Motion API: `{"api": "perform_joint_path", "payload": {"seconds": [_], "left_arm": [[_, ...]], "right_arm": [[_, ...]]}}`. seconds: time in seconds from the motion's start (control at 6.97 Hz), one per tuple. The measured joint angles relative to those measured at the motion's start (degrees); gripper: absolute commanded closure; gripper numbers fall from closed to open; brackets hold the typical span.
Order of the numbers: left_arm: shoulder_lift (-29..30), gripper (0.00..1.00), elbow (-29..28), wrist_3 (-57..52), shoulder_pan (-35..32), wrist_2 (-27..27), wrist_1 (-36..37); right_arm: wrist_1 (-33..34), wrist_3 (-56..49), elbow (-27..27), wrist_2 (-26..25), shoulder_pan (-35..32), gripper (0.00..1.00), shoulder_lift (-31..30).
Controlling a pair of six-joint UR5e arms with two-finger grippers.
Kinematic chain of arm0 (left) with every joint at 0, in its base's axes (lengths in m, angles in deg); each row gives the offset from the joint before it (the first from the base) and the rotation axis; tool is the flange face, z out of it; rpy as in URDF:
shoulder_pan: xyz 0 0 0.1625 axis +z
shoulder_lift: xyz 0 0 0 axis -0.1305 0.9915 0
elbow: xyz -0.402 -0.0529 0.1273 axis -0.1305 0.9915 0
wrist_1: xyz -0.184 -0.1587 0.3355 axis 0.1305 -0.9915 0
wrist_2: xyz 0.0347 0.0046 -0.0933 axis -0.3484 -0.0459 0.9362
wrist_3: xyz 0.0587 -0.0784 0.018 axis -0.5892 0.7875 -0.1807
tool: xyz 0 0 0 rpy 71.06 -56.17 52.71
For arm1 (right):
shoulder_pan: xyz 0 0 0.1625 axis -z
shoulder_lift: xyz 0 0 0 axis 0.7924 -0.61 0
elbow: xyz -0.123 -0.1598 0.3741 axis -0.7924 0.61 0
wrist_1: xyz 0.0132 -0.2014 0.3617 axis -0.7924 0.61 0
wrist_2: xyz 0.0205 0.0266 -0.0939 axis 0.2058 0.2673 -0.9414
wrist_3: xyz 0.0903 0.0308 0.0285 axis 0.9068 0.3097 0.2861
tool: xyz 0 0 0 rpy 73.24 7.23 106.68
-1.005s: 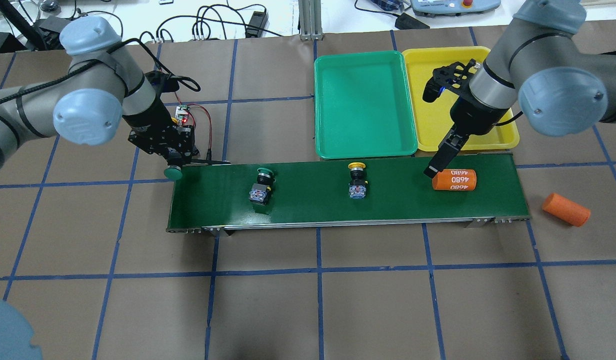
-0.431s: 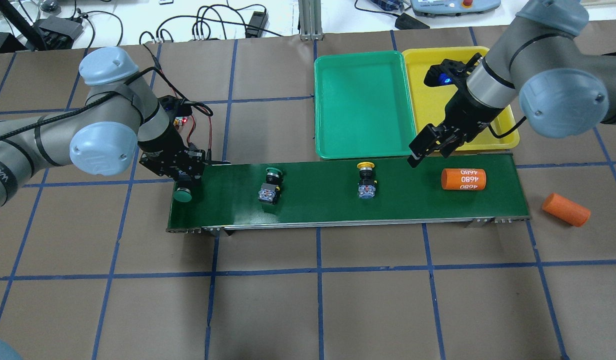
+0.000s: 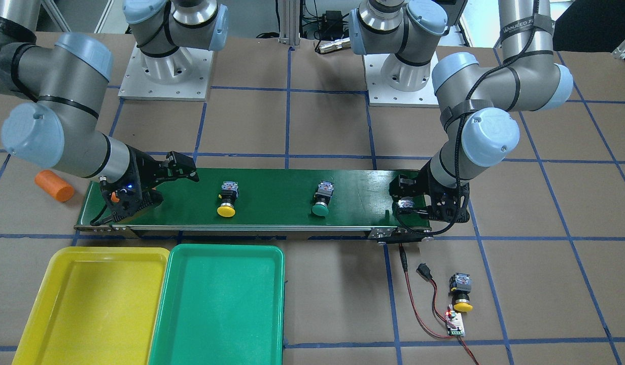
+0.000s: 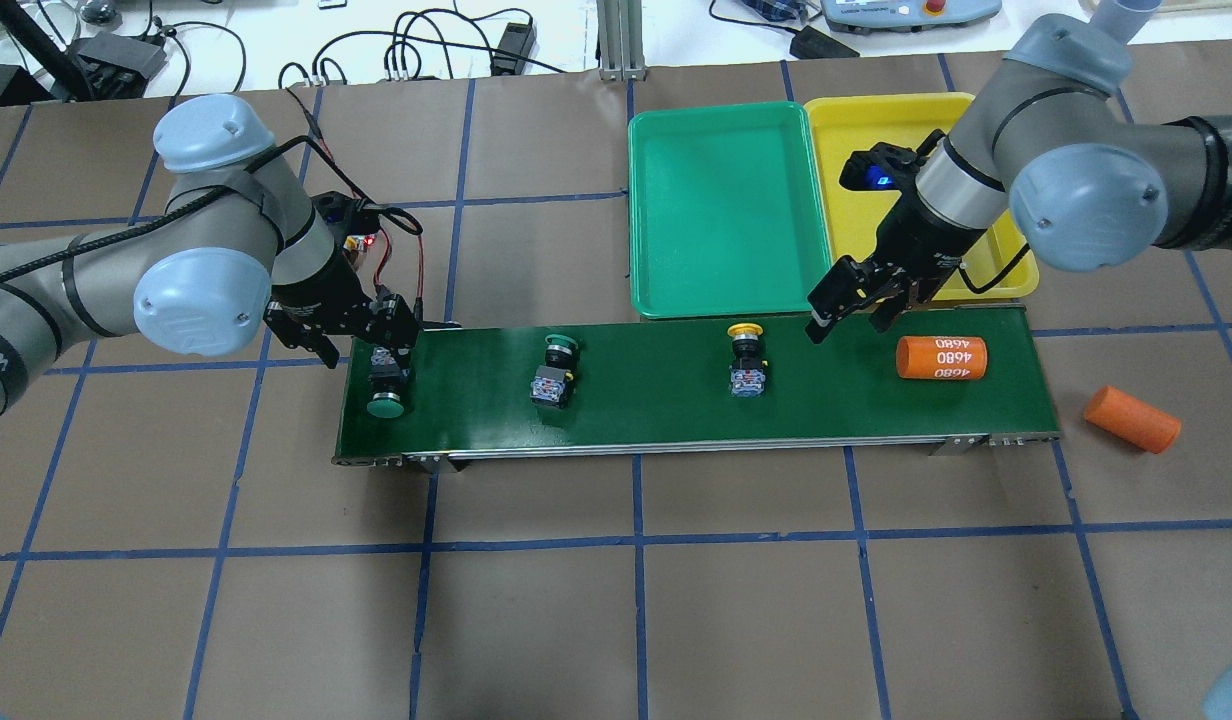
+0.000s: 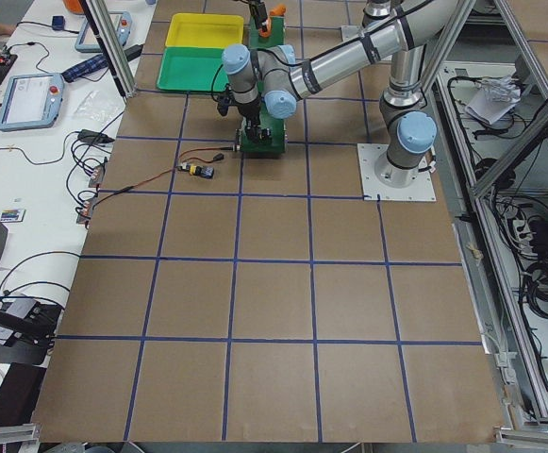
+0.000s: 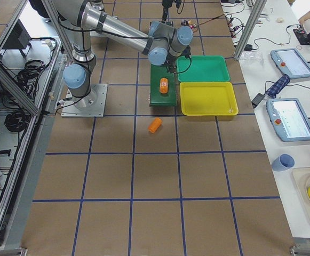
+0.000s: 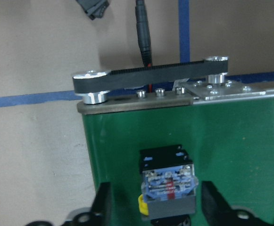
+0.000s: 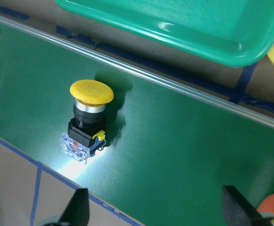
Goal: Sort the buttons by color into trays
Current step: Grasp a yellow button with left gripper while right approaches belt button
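Left gripper (image 4: pixel 374 345) fingers apart, straddling green button (image 4: pixel 386 400) at conveyor belt (image 4: pixel 656 400) left end. Right gripper (image 4: pixel 846 322) fingers apart above belt.

Grey arms (image 4: pixel 36 280); pale-blue joint caps (image 4: pixel 1079 207); black fingers (image 8: pixel 78 209).

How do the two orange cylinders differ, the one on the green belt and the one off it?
The orange cylinder on the belt carries white "4680" print; the orange cylinder on the brown paper shows none. The first lies along the dark-green conveyor belt; the second lies past its end, at an angle. Both are orange and lie on their sides.
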Motion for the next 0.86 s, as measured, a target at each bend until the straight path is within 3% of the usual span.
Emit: {"api": "perform_joint_path", "payload": {"seconds": [0.43, 0.86], "left_arm": [[2.8, 0.0, -10.6, -2.1, 4.3, -1.0, -0.2], [14.0, 0.0, -20.9, -5.8, 6.9, -1.3, 2.8]], "right_arm": [[0.6, 6.2, 0.1, -0.7, 0.3, 0.0, 1.3], [2.8, 10.0, -1.0, -2.6, 0.2, 0.0, 1.7]]}}
